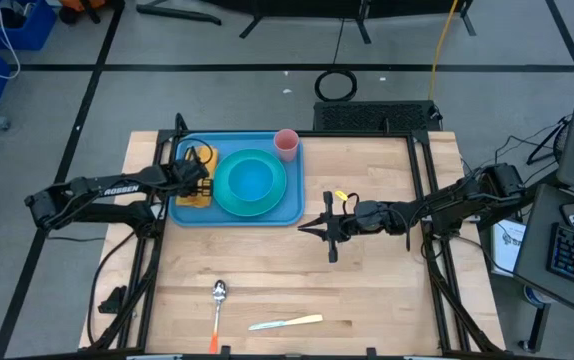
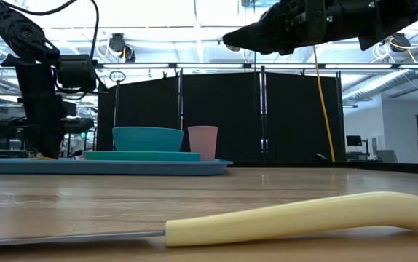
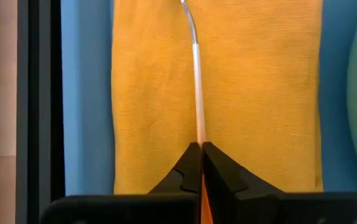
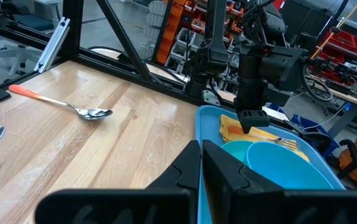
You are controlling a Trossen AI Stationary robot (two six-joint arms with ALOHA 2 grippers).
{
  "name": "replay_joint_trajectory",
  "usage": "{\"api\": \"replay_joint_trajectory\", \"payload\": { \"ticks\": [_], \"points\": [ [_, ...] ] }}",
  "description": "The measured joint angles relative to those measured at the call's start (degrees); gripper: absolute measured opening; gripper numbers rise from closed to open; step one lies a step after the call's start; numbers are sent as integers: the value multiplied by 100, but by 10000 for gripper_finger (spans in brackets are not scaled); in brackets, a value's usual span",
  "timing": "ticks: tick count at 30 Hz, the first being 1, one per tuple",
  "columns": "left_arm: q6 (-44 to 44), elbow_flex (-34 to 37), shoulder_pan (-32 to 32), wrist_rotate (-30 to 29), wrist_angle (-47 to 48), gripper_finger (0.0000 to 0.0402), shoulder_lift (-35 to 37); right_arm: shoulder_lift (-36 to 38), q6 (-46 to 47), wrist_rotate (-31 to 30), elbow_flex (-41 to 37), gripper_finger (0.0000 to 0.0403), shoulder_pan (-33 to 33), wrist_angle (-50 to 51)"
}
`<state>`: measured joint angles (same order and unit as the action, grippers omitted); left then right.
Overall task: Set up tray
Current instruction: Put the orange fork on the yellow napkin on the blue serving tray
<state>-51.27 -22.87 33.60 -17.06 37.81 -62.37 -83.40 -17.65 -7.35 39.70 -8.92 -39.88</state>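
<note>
The light-blue tray (image 1: 297, 190) lies at the table's far left and holds a teal bowl on a teal plate (image 1: 250, 183), a pink cup (image 1: 286, 144) and a yellow napkin (image 3: 259, 93). A fork (image 3: 196, 81) lies lengthwise on the napkin, and its tines (image 4: 287, 143) also show in the right wrist view. My left gripper (image 3: 200, 146) points steeply down over the napkin, shut, with its tips meeting at the fork's handle. My right gripper (image 1: 303, 229) hangs level and shut above the table, just right of the tray. My left gripper comes from above, pointing steeply down, and its shut fingertips meet right where the white part of the fork's handle turns orange. The fork lies flat on the napkin. I cannot tell whether the tips pinch the handle, rest on it or stand just above it.
A spoon with an orange handle (image 1: 218, 300) and a knife with a pale yellow handle (image 1: 287, 322) lie near the table's front edge. Bare wood stretches between them and the tray. Black frame rails run along the table's left and right sides.
</note>
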Motion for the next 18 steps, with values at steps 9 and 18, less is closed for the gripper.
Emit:
{"api": "replay_joint_trajectory", "payload": {
  "ticks": [9,18],
  "points": [
    [171,28,-187,-20,134,2,451,0,2,0,0,6,0,6],
    [-139,28,-183,-208,880,4,874,0,2,0,0,6,1,9]
  ]
}}
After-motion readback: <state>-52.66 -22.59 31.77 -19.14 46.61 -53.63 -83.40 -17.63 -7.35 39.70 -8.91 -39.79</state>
